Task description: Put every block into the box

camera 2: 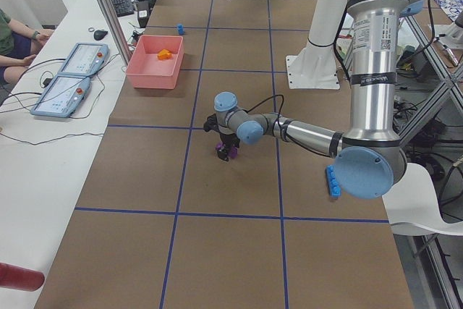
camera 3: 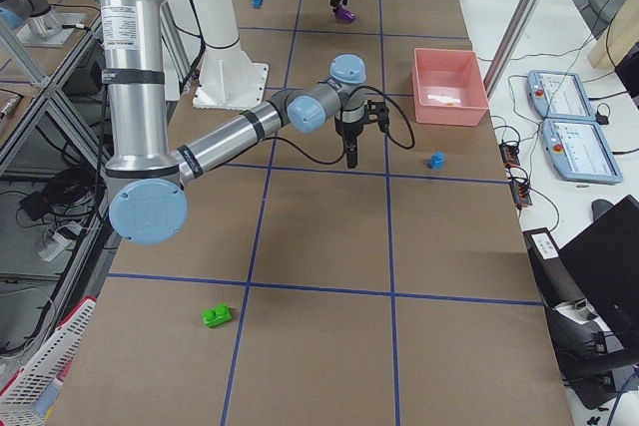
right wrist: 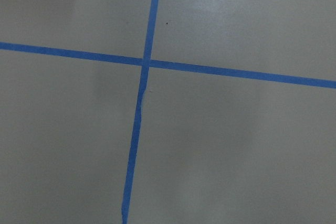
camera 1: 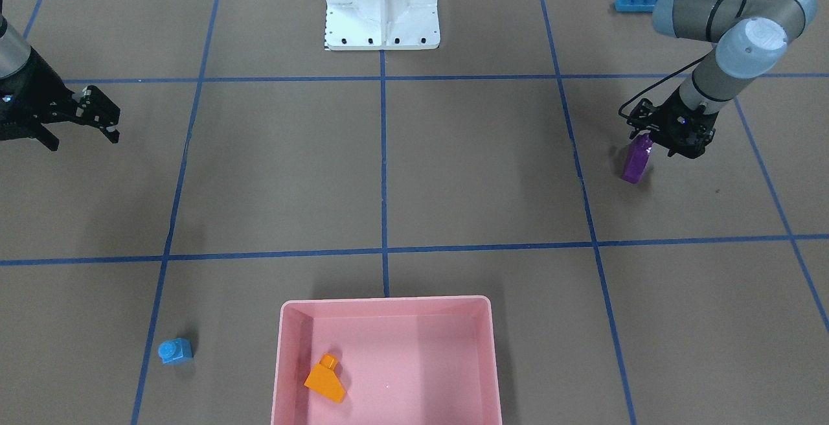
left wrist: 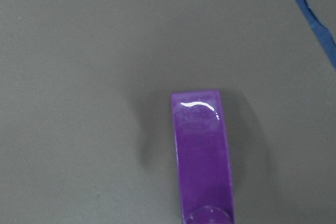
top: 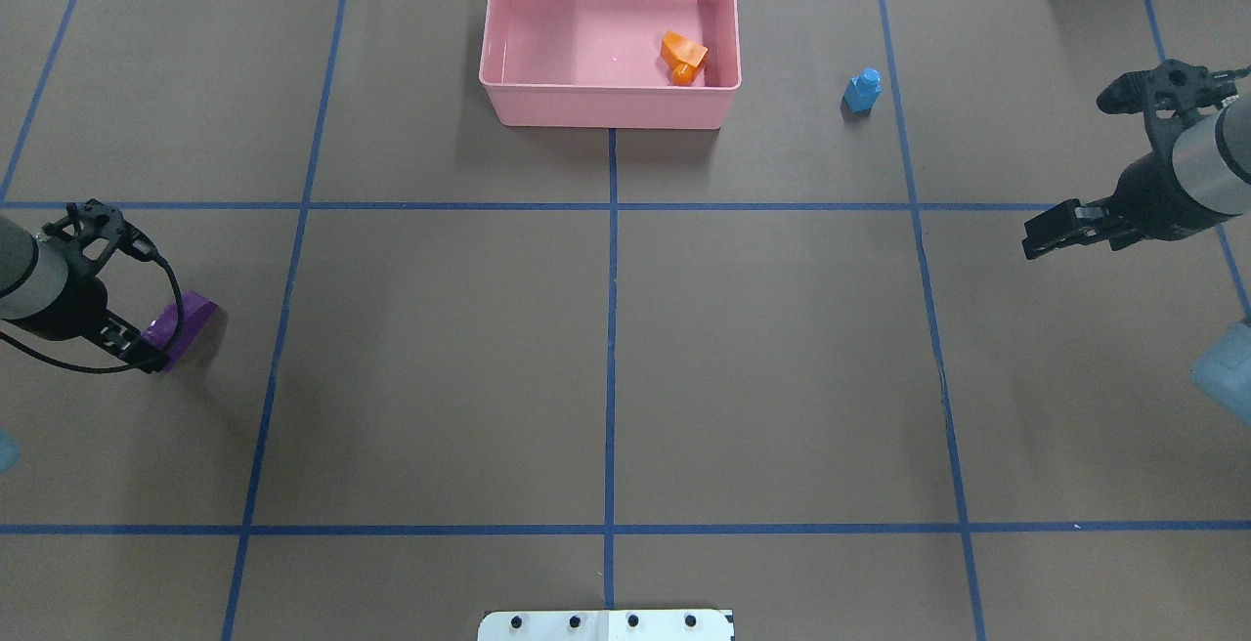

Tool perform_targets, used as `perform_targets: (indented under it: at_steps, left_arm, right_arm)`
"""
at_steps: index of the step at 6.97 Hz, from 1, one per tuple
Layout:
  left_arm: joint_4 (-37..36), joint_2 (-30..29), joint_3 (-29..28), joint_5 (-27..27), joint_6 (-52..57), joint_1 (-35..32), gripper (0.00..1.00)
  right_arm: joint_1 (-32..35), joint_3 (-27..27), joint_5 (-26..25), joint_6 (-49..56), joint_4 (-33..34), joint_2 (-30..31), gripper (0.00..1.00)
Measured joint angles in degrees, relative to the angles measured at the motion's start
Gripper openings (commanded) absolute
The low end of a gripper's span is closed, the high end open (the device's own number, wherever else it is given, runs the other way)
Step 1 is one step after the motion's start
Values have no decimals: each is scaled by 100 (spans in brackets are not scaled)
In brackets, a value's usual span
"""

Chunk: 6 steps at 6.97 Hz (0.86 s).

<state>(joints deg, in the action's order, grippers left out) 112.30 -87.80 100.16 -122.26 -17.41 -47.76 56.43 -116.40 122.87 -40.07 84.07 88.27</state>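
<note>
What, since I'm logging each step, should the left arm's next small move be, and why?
Probably close the gripper on the purple block. The left gripper is still open around its studded end, the block isn't held yet, and only the orange block lies in the box.

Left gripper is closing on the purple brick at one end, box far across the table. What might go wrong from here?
1. The tall purple brick isn't held yet by the left gripper, which is closing only at its stud end; it may slip on the long carry to the pink box.
2. Released tilted, it could clip the rim or land on the orange sloped brick.
3. The long blue brick lies near the left arm's elbow; a low swing might knock it.
</note>
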Motion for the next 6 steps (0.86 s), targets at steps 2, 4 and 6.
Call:
perform_targets:
  at_steps: [2, 4, 6]
  left_arm:
    - [23, -9, 11, -5, -35, 9, 0]
    - [16, -5, 136, -12, -235, 2, 0]
    - [-20, -51, 595, -19, -1194, -7, 0]
  right_arm:
    - [0, 3, 0, -7, -4, -1, 100]
    - [-3, 3, 1, -10, -12, -5, 100]
    - [-20, 53, 34, -12, -58, -21, 100]
